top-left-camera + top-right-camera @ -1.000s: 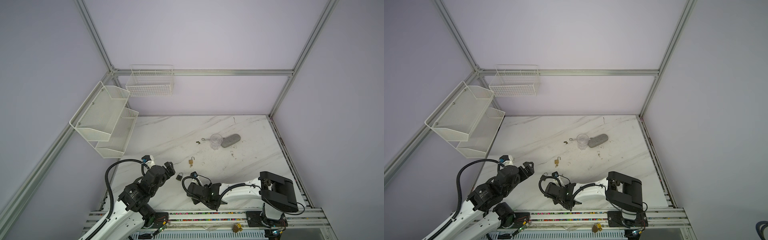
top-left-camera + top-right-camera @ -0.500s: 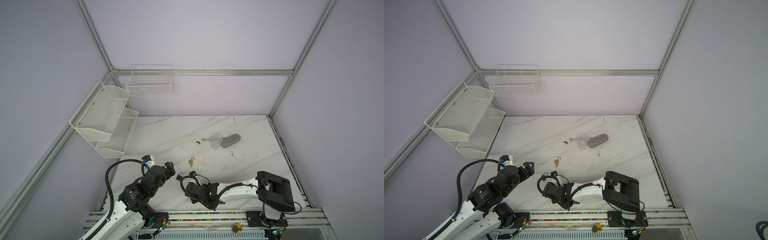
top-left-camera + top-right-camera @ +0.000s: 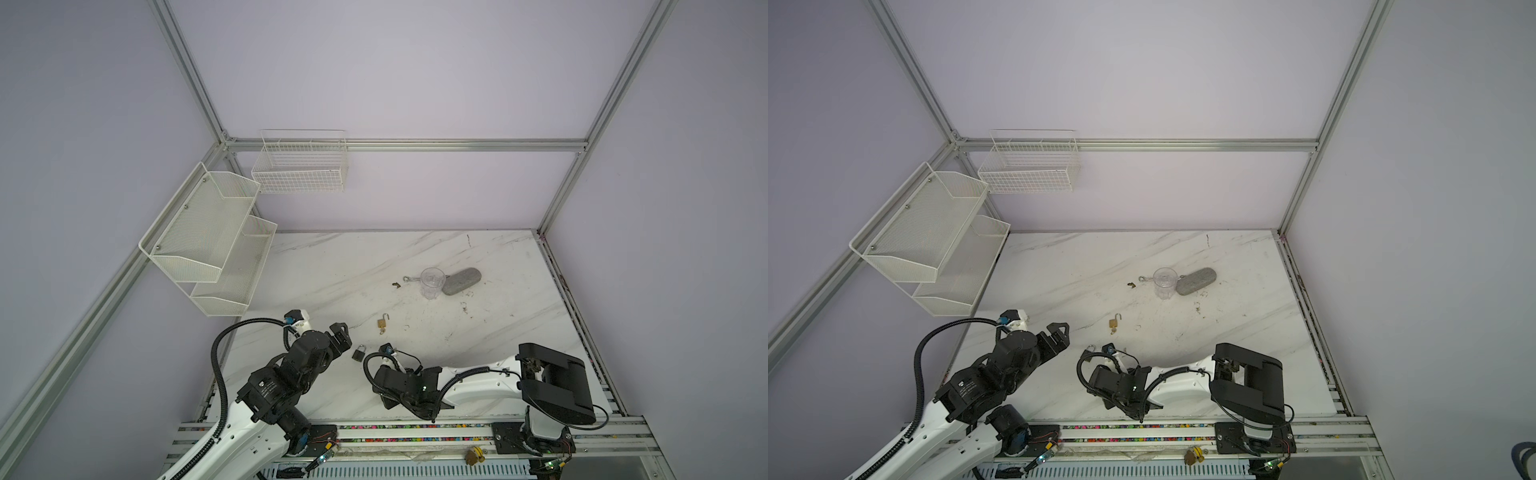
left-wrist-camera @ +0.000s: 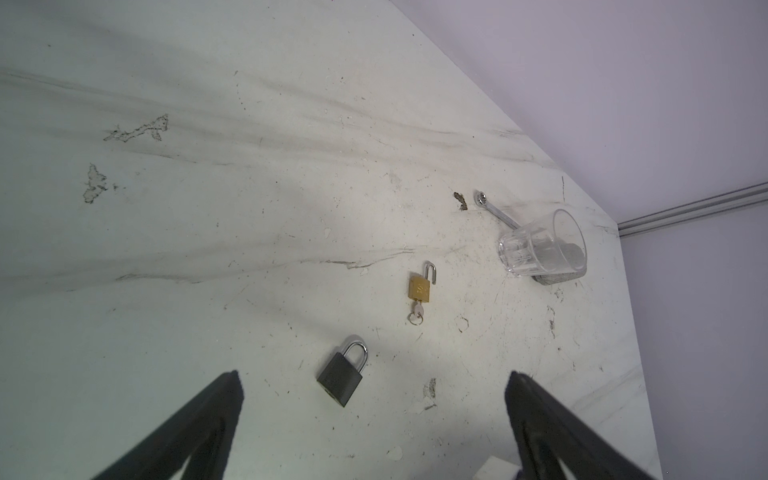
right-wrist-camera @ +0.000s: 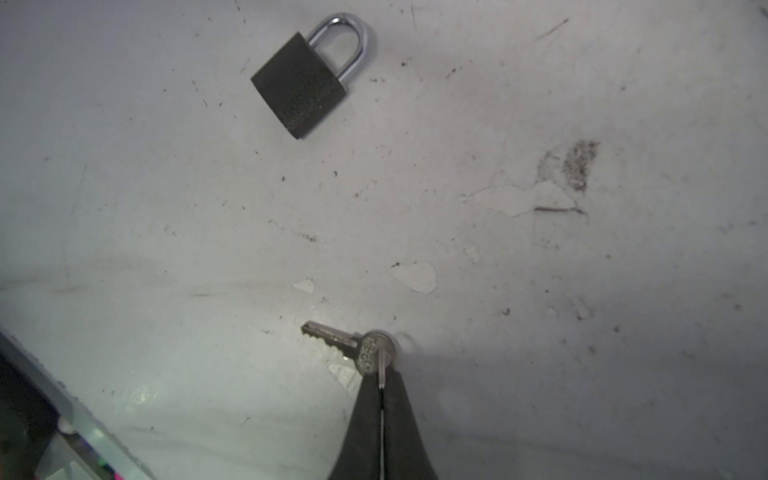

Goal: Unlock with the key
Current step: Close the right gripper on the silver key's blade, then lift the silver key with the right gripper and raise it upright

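A black padlock with a closed silver shackle lies flat on the marble table; it also shows as the padlock in a top view and the padlock in the left wrist view. A small silver key rests on the table a short way from it, blade pointing away from my right gripper. That gripper is shut, pinching the key at its head end. My left gripper hovers over the black padlock, open and holding nothing.
A brass padlock with its shackle open and a key in it lies farther out. Beyond it are a clear glass, a grey oblong object and a small wrench. White mesh shelves hang at the left.
My right gripper has closed on the key's head end, and its arm has barely moved. The left arm and black padlock have not moved.
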